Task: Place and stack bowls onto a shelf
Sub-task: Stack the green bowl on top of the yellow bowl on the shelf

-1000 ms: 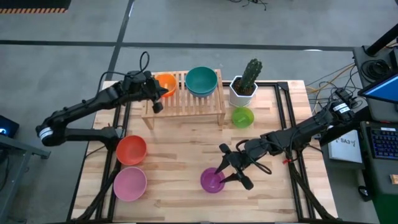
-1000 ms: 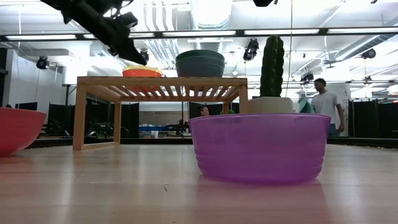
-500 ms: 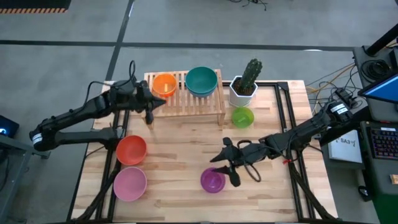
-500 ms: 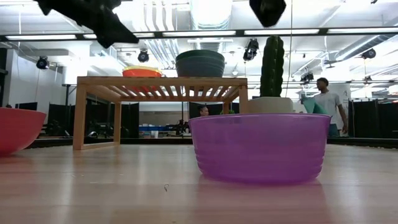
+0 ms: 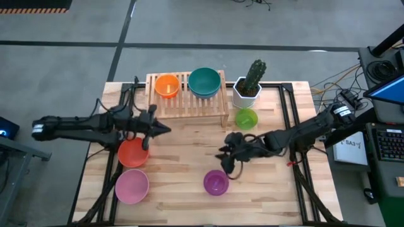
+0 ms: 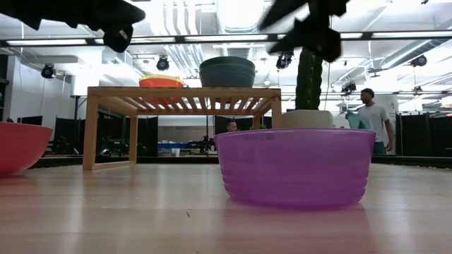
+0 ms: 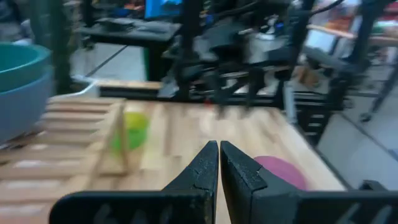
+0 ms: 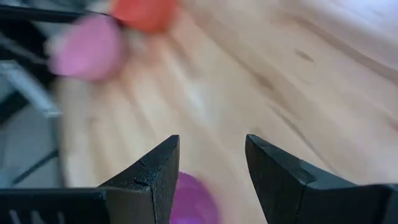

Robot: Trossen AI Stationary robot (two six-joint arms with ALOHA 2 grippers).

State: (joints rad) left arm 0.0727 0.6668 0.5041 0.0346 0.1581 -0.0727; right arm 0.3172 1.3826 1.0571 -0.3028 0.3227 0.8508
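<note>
While my left gripper (image 7: 219,163) hangs closed above the red-orange bowl (image 5: 133,152), my right gripper (image 8: 210,163) is part open over the table, behind the purple bowl (image 5: 215,183).

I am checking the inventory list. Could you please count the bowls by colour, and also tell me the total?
Orange bowl, on the shelf: 1
Teal bowl, stacked on a blue bowl: 1
Blue bowl: 1
Lime green bowl: 1
Red-orange bowl: 1
Pink bowl: 1
Purple bowl: 1
Total: 7 bowls in view
</note>
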